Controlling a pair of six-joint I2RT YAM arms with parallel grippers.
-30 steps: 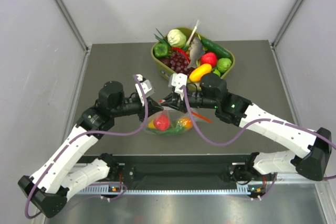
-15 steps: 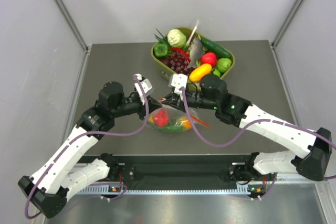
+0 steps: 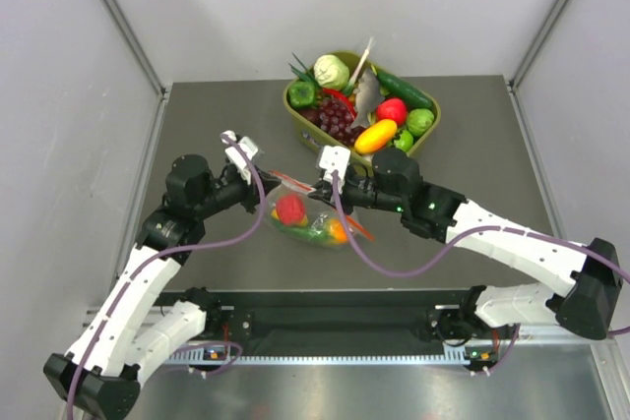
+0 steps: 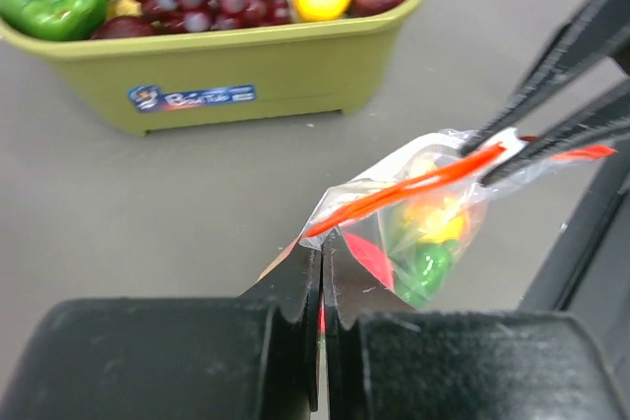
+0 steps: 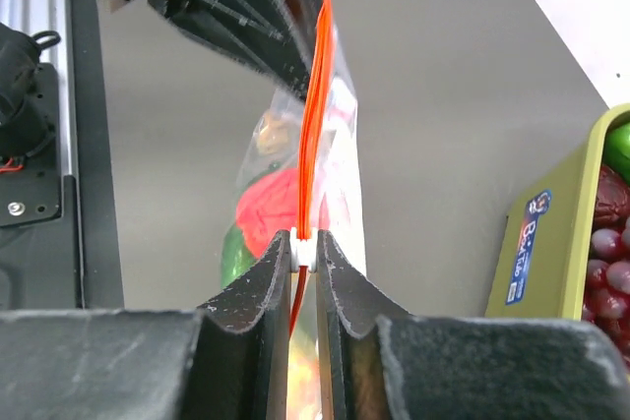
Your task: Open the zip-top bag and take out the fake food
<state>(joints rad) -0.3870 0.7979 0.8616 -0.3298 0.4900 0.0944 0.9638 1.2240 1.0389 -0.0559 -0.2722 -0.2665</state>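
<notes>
The zip-top bag [image 3: 313,221] hangs between my two grippers above the table, its orange-red zip strip [image 3: 292,182] stretched taut. My left gripper [image 3: 267,180] is shut on the bag's left corner; this shows in the left wrist view [image 4: 322,243]. My right gripper [image 3: 321,187] is shut on the white zip slider [image 5: 304,248], with the strip [image 5: 315,115] running away from it. The fake food is inside the bag: a red fruit [image 3: 289,209], yellow [image 4: 440,218] and green [image 4: 423,268] pieces, and an orange piece [image 3: 339,231].
The olive-green tub [image 3: 425,125] of toy produce, with purple grapes [image 3: 336,115] and a pale cabbage [image 3: 332,71], stands just behind the bag. It fills the top of the left wrist view [image 4: 236,76]. Grey walls enclose the table on three sides.
My left gripper has pulled left with the bag's corner, stretching the zip strip out. The bag and its fruit shifted left. The right gripper stayed nearly in place.
</notes>
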